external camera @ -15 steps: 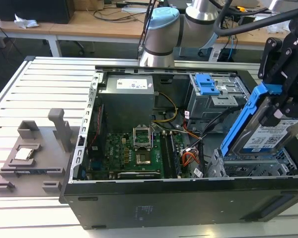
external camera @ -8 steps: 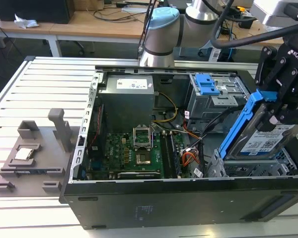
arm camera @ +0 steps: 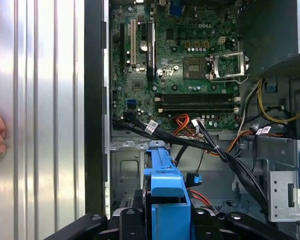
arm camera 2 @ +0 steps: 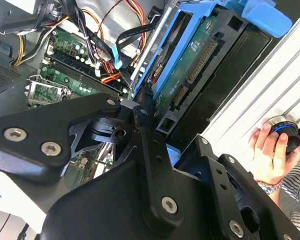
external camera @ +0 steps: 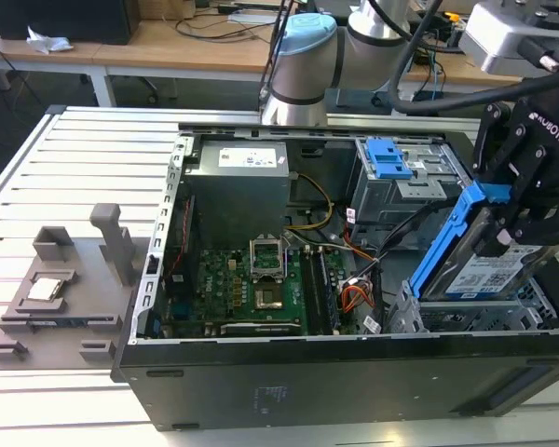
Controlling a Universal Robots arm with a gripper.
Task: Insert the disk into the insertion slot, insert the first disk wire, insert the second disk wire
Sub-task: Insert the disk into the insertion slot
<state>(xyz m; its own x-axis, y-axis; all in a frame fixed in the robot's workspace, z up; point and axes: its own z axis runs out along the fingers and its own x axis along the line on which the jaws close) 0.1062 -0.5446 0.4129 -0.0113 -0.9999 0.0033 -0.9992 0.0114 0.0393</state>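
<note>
The slatted metal tabletop [external camera: 74, 158] carries an open computer case [external camera: 307, 372] lying on its side, and everything else sits in or around that case. Behind the case's far wall rises the robot arm [external camera: 303, 65]. Inside the case, the grey power supply [external camera: 238, 182] fills the far end and the green motherboard [external camera: 252, 289] lies on the case floor nearer the front. A taller grey cage with a blue clip [external camera: 391, 158] stands in the case's far corner, on the exterior view's right. The insertion slot [external camera: 475, 317], a silver perforated cage, occupies the case's near corner on that same side.

Just above that cage, the disk [external camera: 489, 270] hangs tilted in its blue carrier, not yet in a bay. The pincer [external camera: 503, 233] is clamped on the disk's carrier, and the first wrist view shows its fingers either side of the blue frame [arm camera: 165, 185].

Black cables [arm camera: 230, 160] run across the case interior. Outside the case, a person's hand [arm camera 2: 267, 150] rests on the tabletop over a round knob.
</note>
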